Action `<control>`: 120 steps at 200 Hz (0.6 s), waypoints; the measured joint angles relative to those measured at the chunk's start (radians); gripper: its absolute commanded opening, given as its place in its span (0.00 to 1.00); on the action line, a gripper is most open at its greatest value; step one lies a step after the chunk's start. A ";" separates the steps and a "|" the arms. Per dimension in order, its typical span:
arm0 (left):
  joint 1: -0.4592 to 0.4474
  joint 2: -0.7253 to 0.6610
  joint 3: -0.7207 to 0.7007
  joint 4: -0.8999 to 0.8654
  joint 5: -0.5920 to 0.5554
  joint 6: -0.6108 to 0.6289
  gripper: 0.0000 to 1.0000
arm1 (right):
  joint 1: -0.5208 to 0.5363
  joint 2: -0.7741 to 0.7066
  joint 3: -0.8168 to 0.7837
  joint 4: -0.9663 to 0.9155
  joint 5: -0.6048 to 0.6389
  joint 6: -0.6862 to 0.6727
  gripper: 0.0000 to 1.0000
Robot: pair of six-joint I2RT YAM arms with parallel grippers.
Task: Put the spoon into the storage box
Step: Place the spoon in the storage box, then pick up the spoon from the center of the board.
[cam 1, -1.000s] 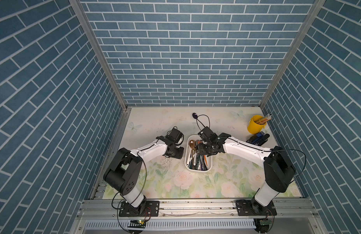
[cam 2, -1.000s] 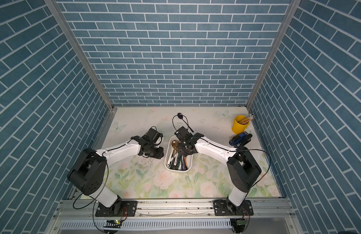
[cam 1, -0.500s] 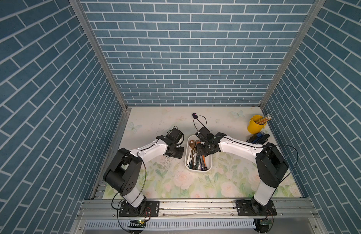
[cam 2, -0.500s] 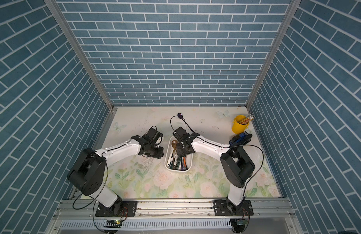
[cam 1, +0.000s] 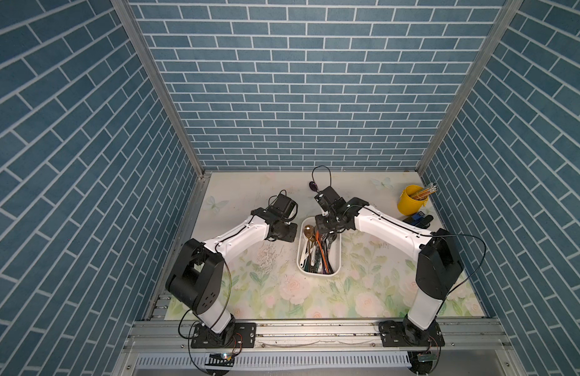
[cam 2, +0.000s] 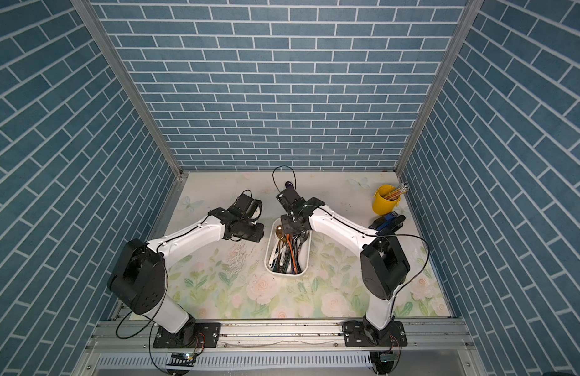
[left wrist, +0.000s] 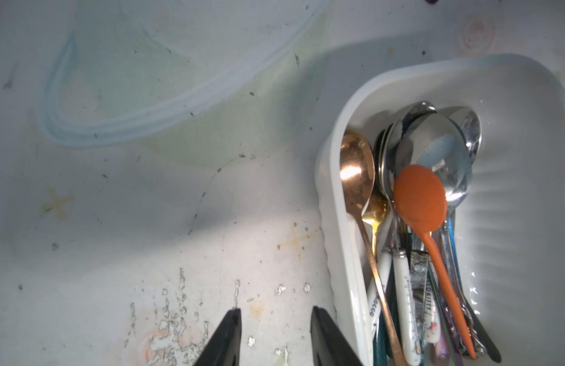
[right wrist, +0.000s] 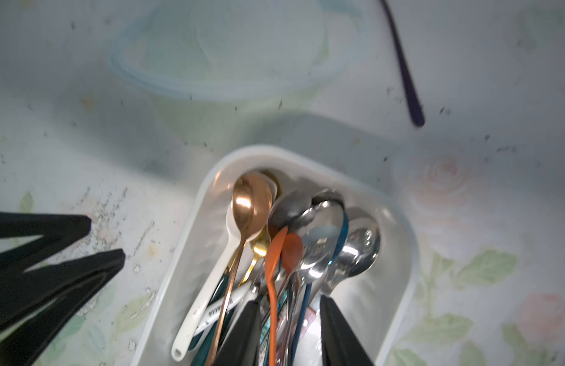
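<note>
In both top views my left gripper sits low, just beside the white storage box. My right gripper hangs over the far end of the box. Beyond the right gripper a dark purple spoon lies on the mat, outside the box.

The left wrist view gives more detail. The left fingers stand apart at a narrow gap with only mat between them. An orange spoon lies on top of the steel spoons inside the box. On two handles I can read "KITTY" and "ACCO".

The right wrist view is blurred. The right fingers are moderately apart and grip nothing, and the orange spoon's handle passes between them.
</note>
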 measured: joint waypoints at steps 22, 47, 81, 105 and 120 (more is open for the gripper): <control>0.011 0.000 0.000 -0.011 -0.007 0.000 0.42 | -0.079 0.040 0.113 0.008 -0.019 -0.075 0.40; 0.025 0.000 -0.009 -0.015 -0.008 0.000 0.42 | -0.141 0.146 0.256 0.007 -0.043 -0.163 0.42; 0.055 0.000 -0.008 -0.026 -0.014 0.005 0.43 | -0.163 0.427 0.571 -0.032 -0.048 -0.285 0.42; 0.070 0.000 0.001 -0.035 -0.019 0.009 0.43 | -0.179 0.602 0.721 -0.072 -0.057 -0.337 0.45; 0.072 0.000 0.003 -0.036 -0.019 0.009 0.43 | -0.192 0.670 0.772 -0.092 -0.056 -0.358 0.48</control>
